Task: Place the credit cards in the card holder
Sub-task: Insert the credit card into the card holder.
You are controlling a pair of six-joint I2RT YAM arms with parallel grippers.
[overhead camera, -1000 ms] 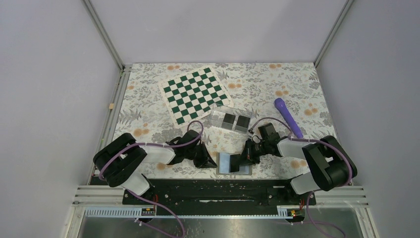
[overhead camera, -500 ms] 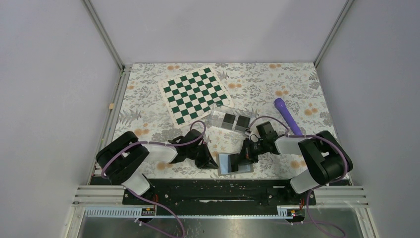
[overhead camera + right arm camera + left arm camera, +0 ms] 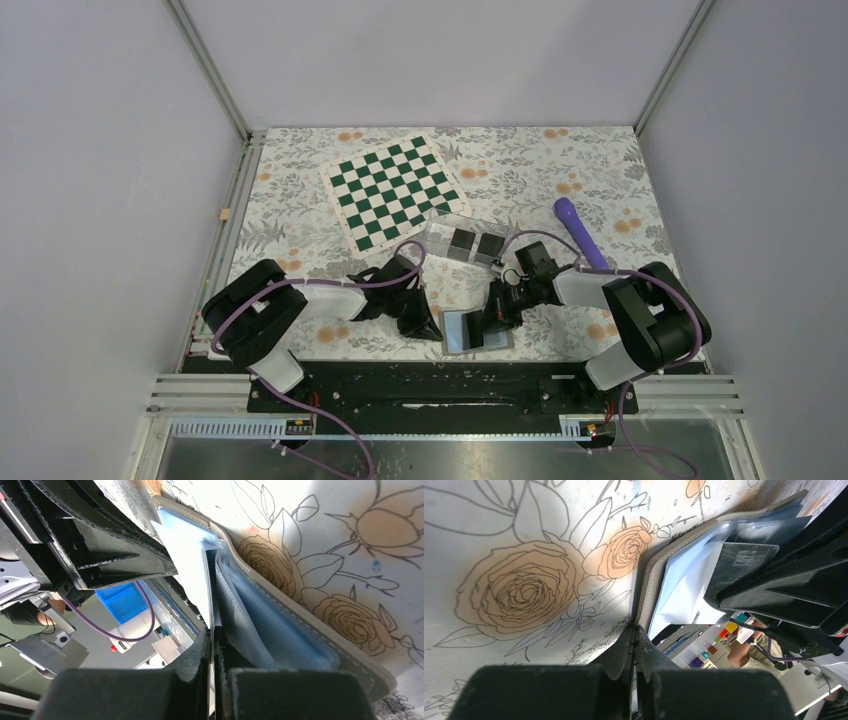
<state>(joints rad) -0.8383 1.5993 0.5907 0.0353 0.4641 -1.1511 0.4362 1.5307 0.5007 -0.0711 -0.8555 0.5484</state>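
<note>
Top external view shows a clear box, with two black credit cards [image 3: 461, 243] lying side by side inside it. Nearer to the arms than the box lies the card holder, a taupe wallet [image 3: 462, 332], opened, its light-blue inside facing up. The right gripper [image 3: 492, 322] is between the box and the wallet, with its tips over the right part of the wallet. In the right wrist view its fingers [image 3: 195, 660] are pinched on a thin sheet [image 3: 197, 575] that comes out of the wallet pockets; whether this is a card cannot be told. The left gripper [image 3: 432, 330], nearer than the box and a little to its left, is clenched with nothing between the fingers [image 3: 619, 652], and its tips touch the left edge of the wallet. A checkered mat [image 3: 393, 190] lies beyond the box on its left, and a purple stick [image 3: 581, 235] lies near it on its right.
</note>
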